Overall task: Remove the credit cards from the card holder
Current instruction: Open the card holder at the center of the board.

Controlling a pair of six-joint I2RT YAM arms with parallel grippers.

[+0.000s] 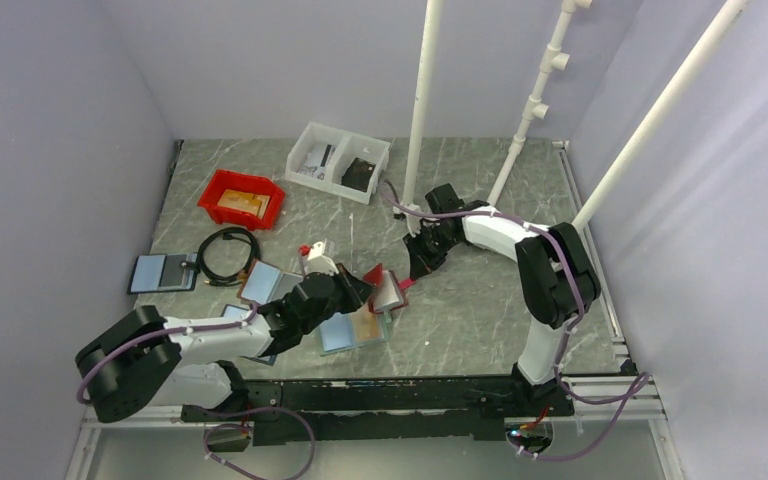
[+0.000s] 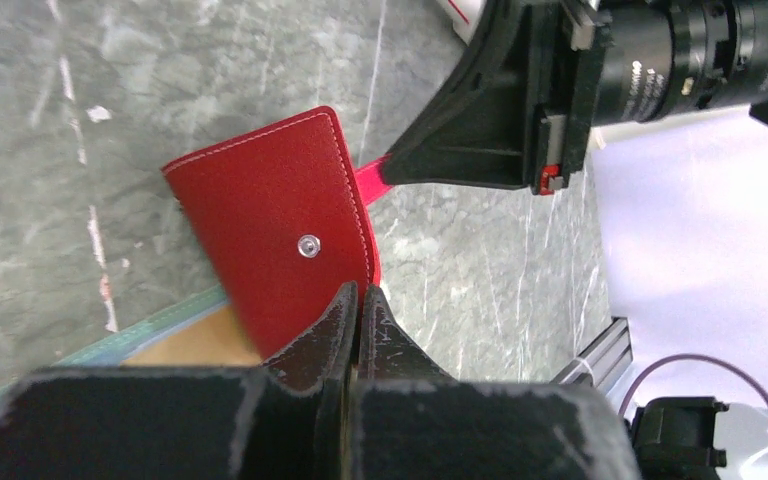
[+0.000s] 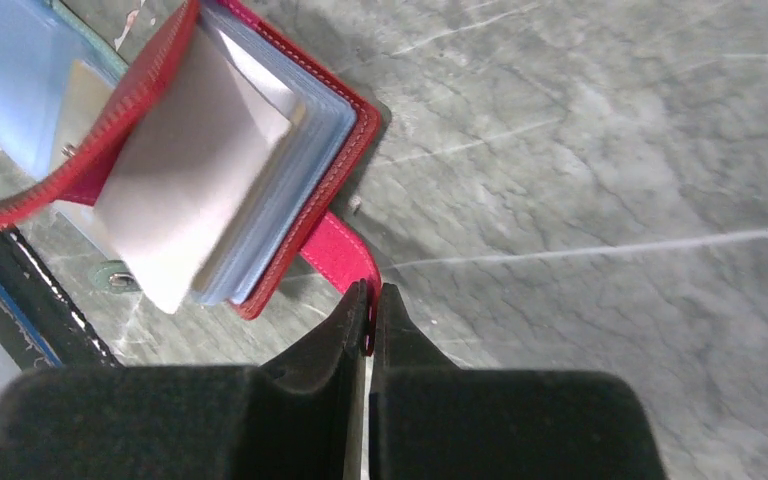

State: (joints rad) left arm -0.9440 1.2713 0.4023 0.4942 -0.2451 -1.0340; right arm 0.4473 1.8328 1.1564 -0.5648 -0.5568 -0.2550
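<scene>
Grey marbled table (image 1: pixel 480 310) carries everything; the walls around it are plain lilac.

1. Nearest the bases, the left gripper (image 2: pixel 358 300) is clenched on the card holder (image 2: pixel 280 220). Its fingertips pinch the edge of the red outer cover, just below the snap stud. The cover rises straight ahead of these fingertips and tilts off the table.

2. Beneath and to the left of that gripper lies a light teal wallet (image 1: pixel 338 338) holding an orange card. Do not mistake it for the task's holder.

3. The card holder stands partly open between the two grippers, and both are touching it. Its long edge runs roughly across the line joining them.

4. Farther out, the right gripper (image 3: pixel 370 305) is clamped on the pink-red tab (image 3: pixel 340 250). The tab leads from these fingertips up and slightly left to the holder's red rim.

5. The credit cards (image 3: pixel 200 180) sit beyond the tab, ahead and to the left of the right fingertips. They show as a pale stack between the covers, with one grey leaf fanned outward. None is out yet.

6. Judgement: the coming move turns on this opposed hold. Drawing the tab away from the left gripper should spread the covers. You then need one gripper freed to reach the stack. The right one is the better placed, since the open side faces it.
</scene>
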